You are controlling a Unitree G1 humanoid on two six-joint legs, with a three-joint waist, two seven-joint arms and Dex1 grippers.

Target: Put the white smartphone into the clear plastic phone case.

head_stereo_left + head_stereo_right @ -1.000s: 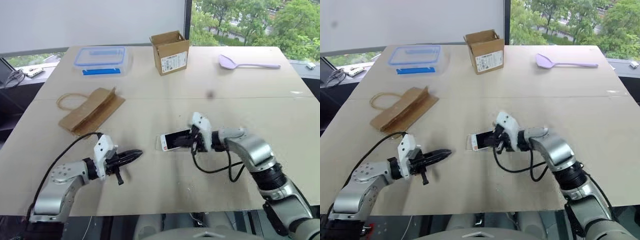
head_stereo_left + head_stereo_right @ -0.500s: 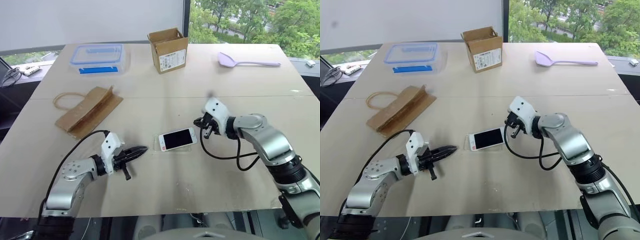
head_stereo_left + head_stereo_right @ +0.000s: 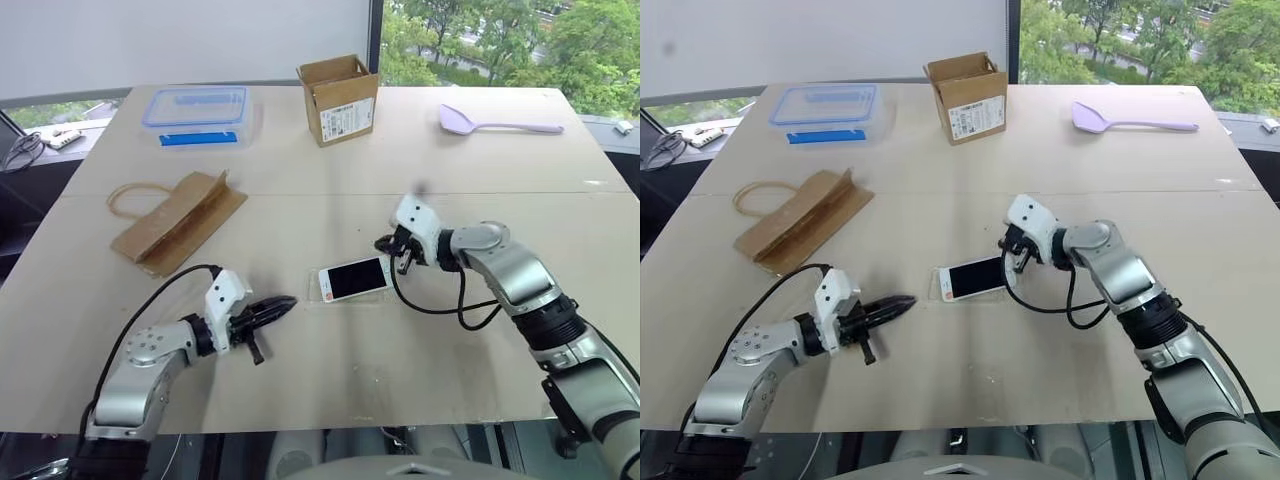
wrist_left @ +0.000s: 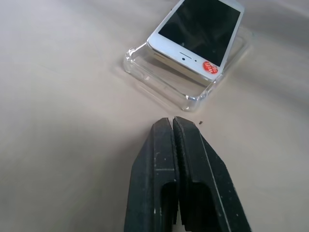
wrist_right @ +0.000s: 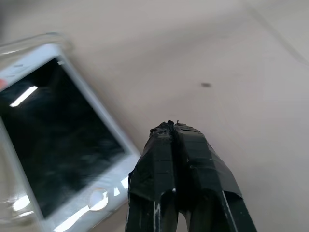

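White smartphone (image 3: 353, 278) lying in clear plastic phone case (image 4: 145, 66), tools closed

White phone (image 3: 353, 278) with black screen and red sticker in a clear case (image 4: 145, 67); tan table (image 3: 300, 380); lilac spoon (image 3: 495, 124); brown box (image 3: 339, 99) and paper bag (image 3: 180, 220); blue-rimmed container (image 3: 197, 114).

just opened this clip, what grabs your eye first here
The white smartphone lies screen-up on the clear plastic phone case at mid-table, one end riding above the case rim. The shut right claw sits at its right end, and the shut left claw points at it from the left.
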